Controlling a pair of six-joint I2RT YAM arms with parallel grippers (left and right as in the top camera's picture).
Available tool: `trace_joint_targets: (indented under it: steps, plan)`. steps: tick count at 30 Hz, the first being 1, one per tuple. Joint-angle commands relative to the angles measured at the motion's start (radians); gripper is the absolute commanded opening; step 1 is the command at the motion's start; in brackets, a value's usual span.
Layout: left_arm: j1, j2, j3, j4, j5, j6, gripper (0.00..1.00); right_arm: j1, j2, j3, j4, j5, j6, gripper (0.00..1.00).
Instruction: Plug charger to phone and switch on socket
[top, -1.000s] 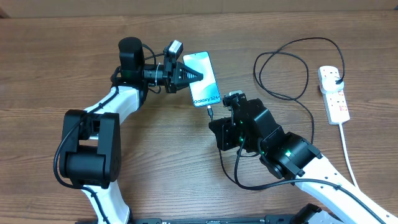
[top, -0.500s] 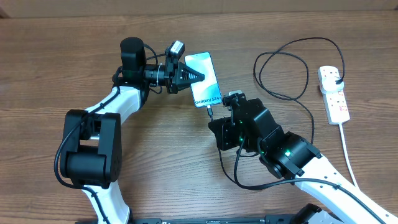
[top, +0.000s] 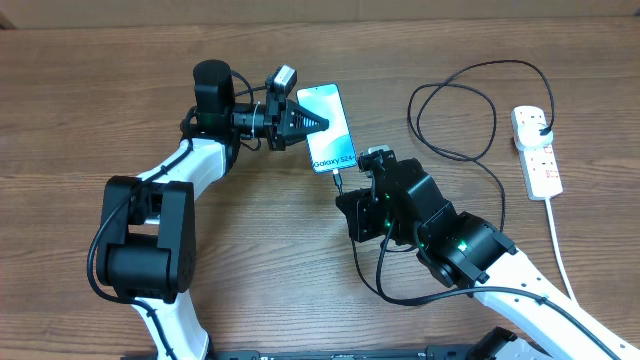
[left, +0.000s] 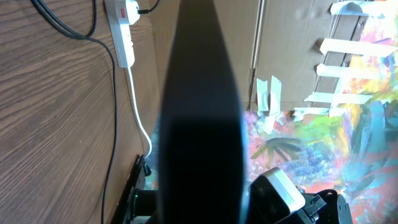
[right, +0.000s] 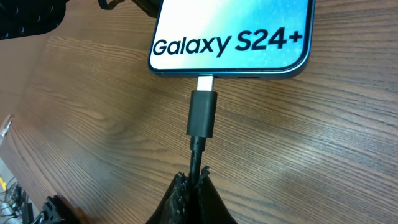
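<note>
Closest in, on the right wrist cam, the right gripper (right: 194, 186) is pinched shut on the thin cable of the charger (right: 201, 115), just behind the black connector shell and not on the shell itself. The connector is lined up with the bottom edge of the phone (right: 230, 31), which is held, screen up, well above the wooden table (top: 100, 80). A sliver of the silver tip (right: 205, 82) shows between the shell and the phone, so I'd say it's at the port or partly in, not fully seated. That's the bit I'd worry about. Because the grip is on the floppy cable, a push could buckle the cable or let it slip through the fingers instead of driving the plug home, and any off-axis shove could bend the tip or knock the phone askew. Further back, the left gripper (top: 305, 122) has its tips over the middle of the phone, holding it up. I honestly can't tell just how it's clamped on, since its own cam is mostly one dark blur. Way off on the right, the socket (top: 537, 150) has the black plug in it, with cable loops in between that could snag when an arm reaches for the switch.
</note>
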Motion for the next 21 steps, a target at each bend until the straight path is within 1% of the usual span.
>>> trace_joint_targets:
  steps: [1, 14, 21]
  plan:
    - [-0.005, -0.003, 0.03, 0.008, 0.046, 0.001, 0.04, 0.006, 0.005, 0.005, 0.009, 0.039, -0.003, 0.04]
    - [0.013, -0.003, 0.03, 0.008, 0.046, 0.0, 0.04, 0.006, 0.005, 0.005, 0.01, 0.044, -0.003, 0.04]
    - [0.005, -0.003, 0.03, 0.008, 0.046, 0.001, 0.04, 0.006, 0.005, 0.005, 0.043, 0.047, -0.003, 0.04]
